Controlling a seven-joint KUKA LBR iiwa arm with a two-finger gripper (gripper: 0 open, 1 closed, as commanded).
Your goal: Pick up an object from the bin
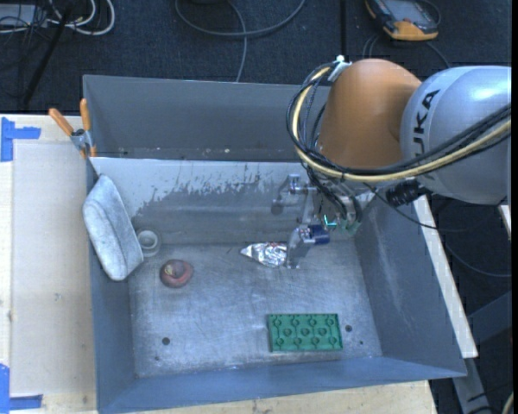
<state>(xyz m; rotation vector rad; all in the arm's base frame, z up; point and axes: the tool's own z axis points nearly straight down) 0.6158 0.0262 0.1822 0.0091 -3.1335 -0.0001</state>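
Much of the wrist is hidden under the orange cover (367,110) and cables. The gripper (292,255) tip is too small and dark to tell how its grip stands. It sits low at the right end of a crumpled foil scrap (266,253) in the middle of the bin (242,371), touching it or just beside it. Well apart lie a green studded plate (305,332), a brown lump (176,272), a small ring (147,242) and a grey pad (110,228) by the left wall.
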